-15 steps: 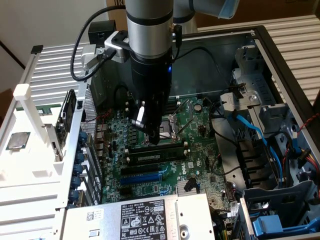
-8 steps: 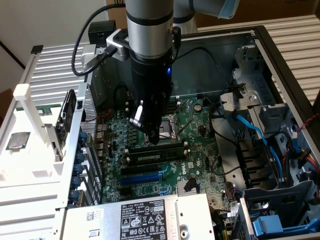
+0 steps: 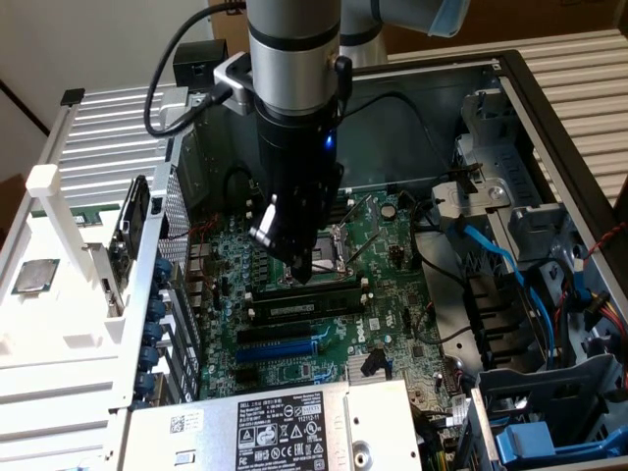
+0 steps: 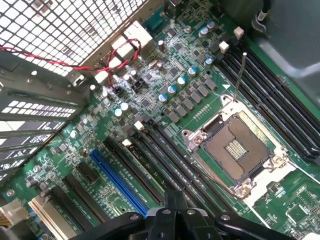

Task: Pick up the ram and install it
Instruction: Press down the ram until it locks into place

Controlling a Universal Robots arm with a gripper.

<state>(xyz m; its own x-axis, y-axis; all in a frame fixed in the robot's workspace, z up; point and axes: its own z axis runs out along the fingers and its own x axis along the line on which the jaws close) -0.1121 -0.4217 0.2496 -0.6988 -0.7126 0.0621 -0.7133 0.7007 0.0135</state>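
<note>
My pincer [image 3: 304, 277], closed and empty, presses the ram [image 3: 304, 306]; I judge even, straight-down pressure seats it best

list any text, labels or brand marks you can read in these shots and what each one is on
None can be read for certain.
Power supply label: rows of white print and certification marks, too small to read.
White barcode sticker on the power supply: too blurred.
Pale label strip on the ram in its slot: unreadable.
Motherboard silkscreen markings: too small.
CPU lying outside the case: no legible marking.
</note>
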